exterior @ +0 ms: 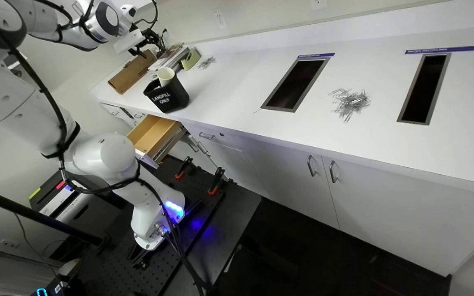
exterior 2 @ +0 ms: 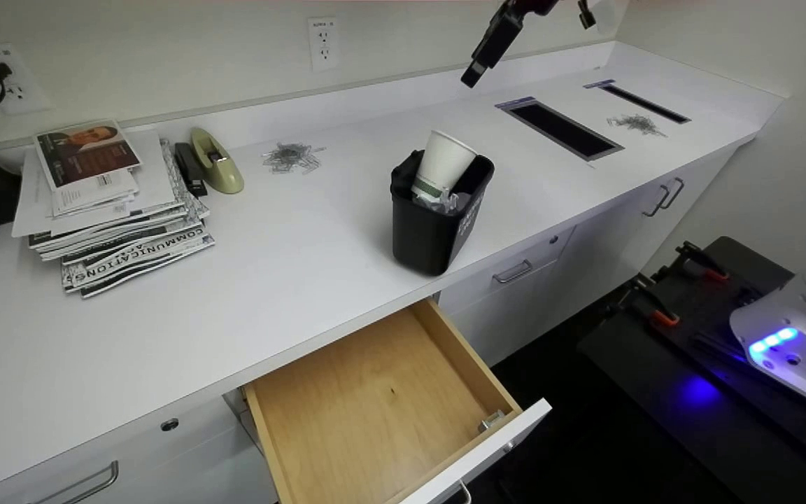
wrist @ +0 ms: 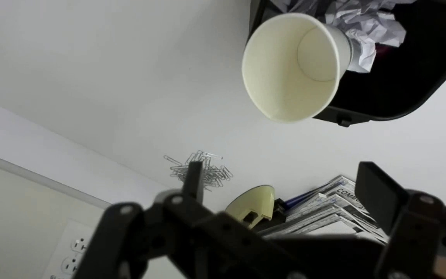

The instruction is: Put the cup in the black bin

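Observation:
The white paper cup (exterior: 166, 76) leans tilted inside the black bin (exterior: 173, 95), with its open rim sticking up above the bin's edge. In an exterior view, the cup (exterior 2: 444, 164) rests on crumpled paper in the bin (exterior 2: 420, 234). In the wrist view, I look into the cup's mouth (wrist: 290, 69); the bin (wrist: 389, 104) lies behind it with crumpled paper (wrist: 366, 29). My gripper (wrist: 280, 174) is open, with nothing between its fingers. It is up in the air, apart from the cup and bin, and partly shows at the top of an exterior view (exterior 2: 529, 46).
An open wooden drawer (exterior 2: 375, 413) juts out below the bin. A magazine stack (exterior 2: 123, 217), a stapler (exterior 2: 191, 169), a tape dispenser (exterior 2: 216, 161) and paper clips (exterior 2: 292, 158) lie on the white counter. Recycling slots (exterior: 296, 84) are set into it. A cardboard box (exterior: 133, 70) stands at its end.

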Controlling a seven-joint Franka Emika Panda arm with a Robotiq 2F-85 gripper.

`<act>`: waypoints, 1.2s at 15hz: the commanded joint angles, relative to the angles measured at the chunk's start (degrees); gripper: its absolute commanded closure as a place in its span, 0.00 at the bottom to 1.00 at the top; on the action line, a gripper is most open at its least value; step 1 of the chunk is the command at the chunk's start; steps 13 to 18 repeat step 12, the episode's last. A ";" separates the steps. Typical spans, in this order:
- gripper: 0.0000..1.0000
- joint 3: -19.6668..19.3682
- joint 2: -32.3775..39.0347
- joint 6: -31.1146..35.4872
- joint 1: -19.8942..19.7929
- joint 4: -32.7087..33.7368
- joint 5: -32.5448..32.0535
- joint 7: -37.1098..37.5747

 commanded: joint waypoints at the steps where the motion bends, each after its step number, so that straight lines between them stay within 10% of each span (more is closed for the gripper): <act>1: 0.00 -1.67 -5.81 -13.07 -1.03 0.82 3.23 -2.32; 18: 0.00 -7.87 -13.59 -25.43 -4.36 1.04 2.81 -4.58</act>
